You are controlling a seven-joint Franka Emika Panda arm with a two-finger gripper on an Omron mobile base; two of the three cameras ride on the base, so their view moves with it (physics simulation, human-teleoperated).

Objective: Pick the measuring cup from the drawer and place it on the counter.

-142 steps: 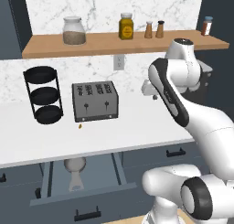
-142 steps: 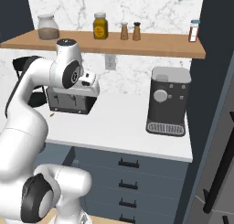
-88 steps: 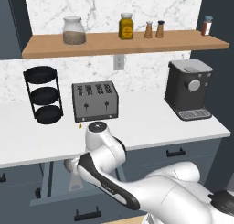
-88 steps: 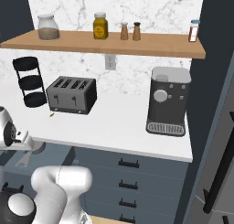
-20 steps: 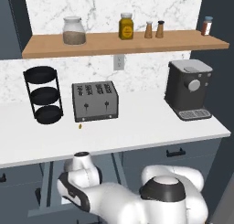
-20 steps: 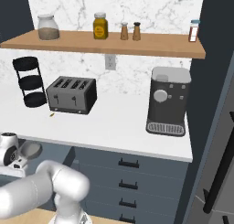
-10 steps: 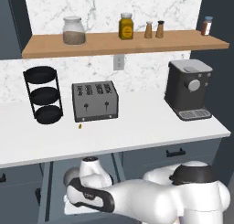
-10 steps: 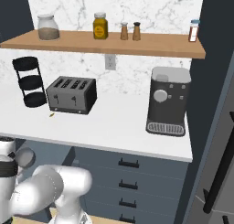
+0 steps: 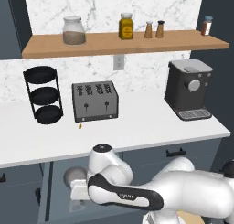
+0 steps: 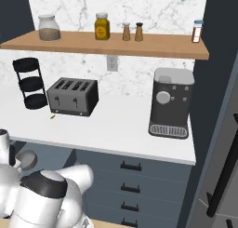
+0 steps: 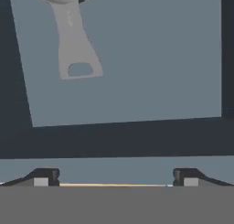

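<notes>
- My gripper has its jaws spread wide with nothing between them; I see the fingertips at the bottom corners of the hand view.
- Beyond them lies the drawer, its blue-grey floor bare there.
- The measuring cup lies flat at the upper left of the hand view, well apart from the tips.
- Its long handle runs down the picture from the bowl, its slotted end toward my gripper.
- The counter carries a toaster.
</notes>
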